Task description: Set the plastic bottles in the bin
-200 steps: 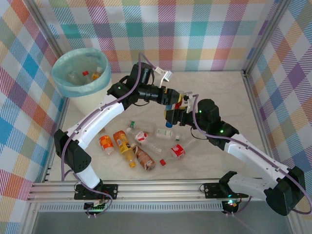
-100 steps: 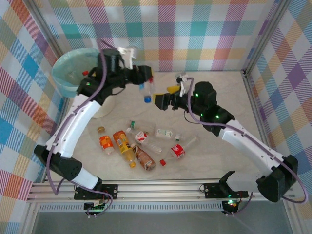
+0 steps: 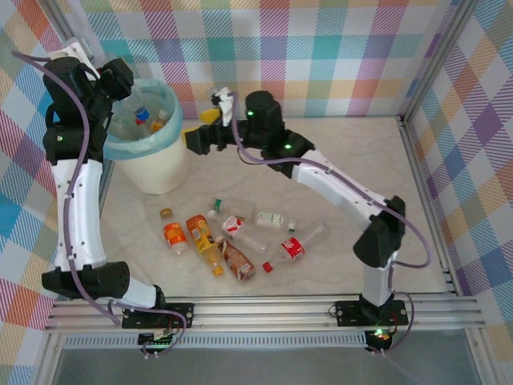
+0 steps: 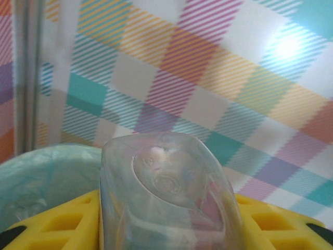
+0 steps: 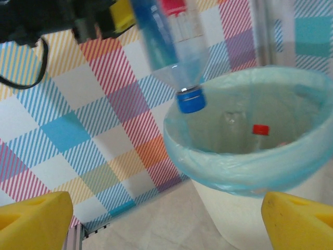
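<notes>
In the top view, the left tool (image 3: pixel 127 92) is being held high over the bin (image 3: pixel 156 170), which is being kept at the back left of the desk (image 3: pixel 361 168). A clear bottle (image 3: pixel 142 114) is being pinched by this tool, right above the open mouth of the bin. The bin is being lined by a blue-green bag (image 3: pixel 172 135). The right tool (image 3: pixel 200 131) is being held just beside the bin, on its right side, with its fingers spread and nothing between them. A bunch of bottles is being left lying on the desk near the front, well apart from the bin. In the bunch, an orange-label bottle (image 3: pixel 175 237), a brown bottle (image 3: pixel 238 261) and a red-label bottle (image 3: pixel 293 249) are being shown.

In the left wrist view, the round bottom of the clear bottle is being shown very close. It is being squeezed between the 2 yellow fingers (image 4: pixel 57 224) of the left tool. Part of the bag is being shown behind it on the left, and a checked wall (image 4: pixel 208 78) further back.

In the right wrist view, the clear bottle is being held upside down, with its blue cap (image 5: pixel 190 100) being pointed down just over the left rim of the bin. 1 red cap (image 5: pixel 260 129) is being shown inside the bin. The 2 yellow fingertips (image 5: pixel 34 219) of the right tool are being kept far apart at the bottom corners, and nothing is being gripped by them.
</notes>
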